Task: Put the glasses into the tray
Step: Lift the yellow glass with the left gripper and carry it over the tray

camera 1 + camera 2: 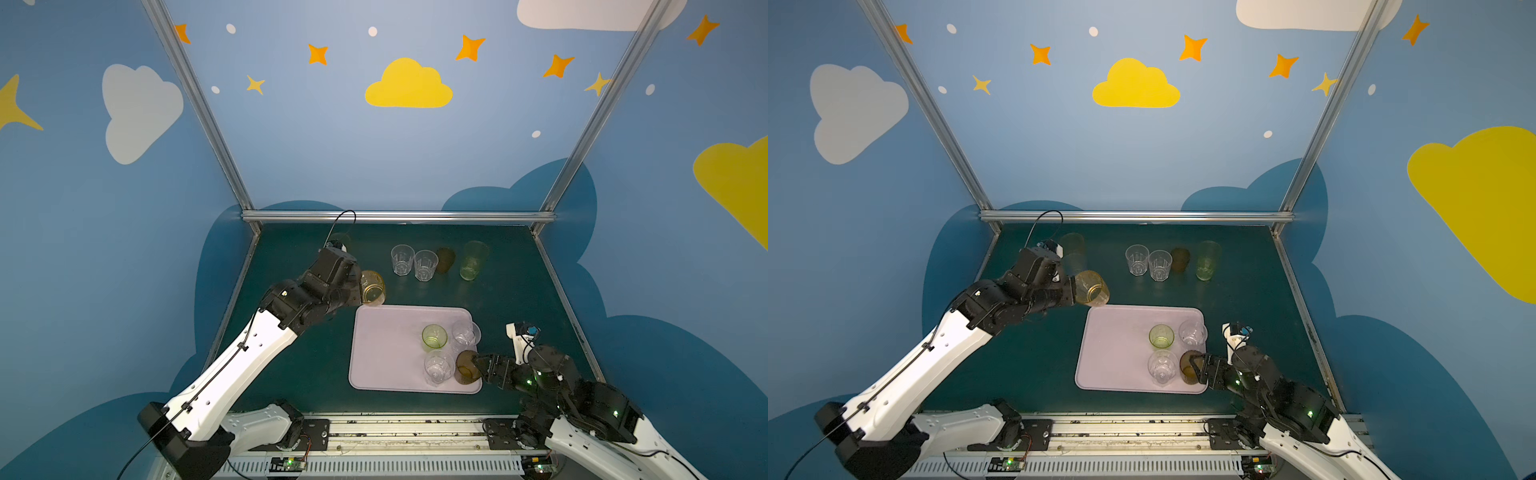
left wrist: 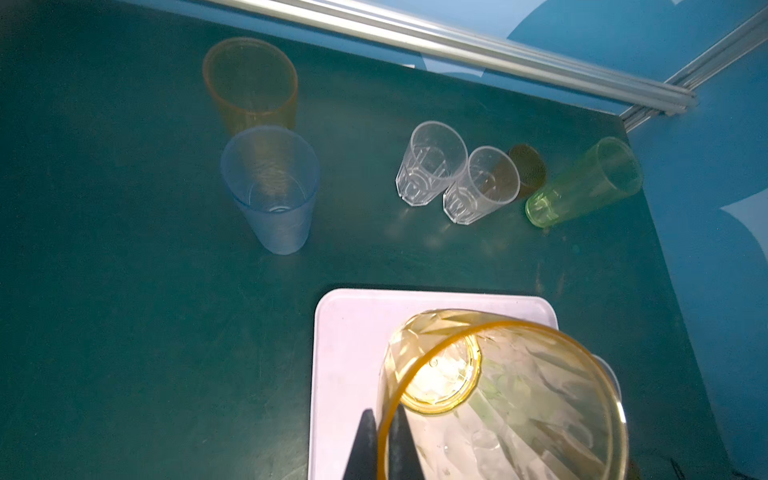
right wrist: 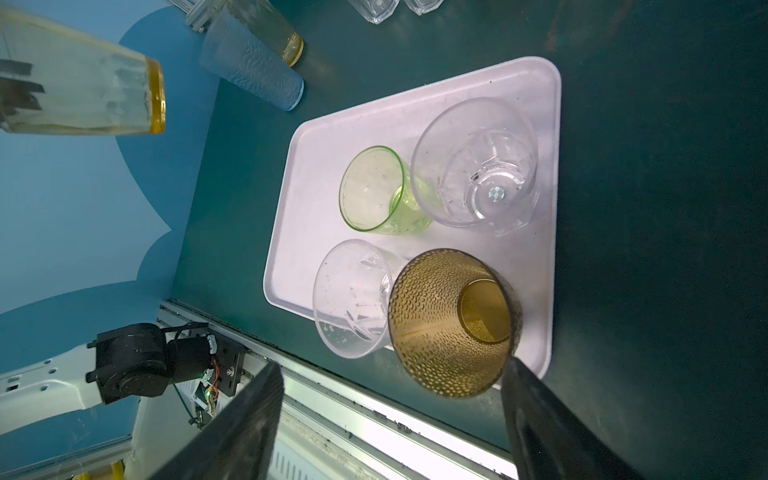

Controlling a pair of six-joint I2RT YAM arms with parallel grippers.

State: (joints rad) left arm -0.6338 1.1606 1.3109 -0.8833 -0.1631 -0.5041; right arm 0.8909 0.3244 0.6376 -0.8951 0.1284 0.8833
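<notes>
Tabletop with the glasses partly sorted. The tray point(image 1: 386, 345) lies flat on the green table point(image 1: 299, 365), near the front edge and right of the middle. Four glasses stand upright in its right half. A short green glass point(image 1: 434, 336) and the far clear glass point(image 1: 464, 334) are on the far side. The near clear glass point(image 1: 438, 368) and a dimpled brown glass point(image 1: 467, 368) are on the near side, the last by the tray's near right corner. The right gripper point(image 3: 393, 363) is spread wide about the dimpled brown glass point(image 3: 453, 324) without clamping it. In the right wrist view one finger point(image 3: 540, 415) reaches the glass's wall and the other finger point(image 3: 241, 428) stands well apart from it. The left gripper point(image 2: 384, 440) is pinched onto the rim of the amber glass point(image 2: 498, 395), with one finger inside the mouth and one outside. In both top views this glass point(image 1: 372, 287) point(image 1: 1092, 288) hangs clear of the table, tilted only slightly, at the tray's far left corner. Six glasses stand on the table beyond the tray. At the left are the orange glass point(image 2: 251, 83) and, just before it, the blue glass point(image 2: 272, 187). Toward the right, in a row, are two clear glasses point(image 1: 402, 259) point(image 1: 426, 265), a back brown glass point(image 1: 445, 260) and a tall green glass point(image 1: 473, 260).
</notes>
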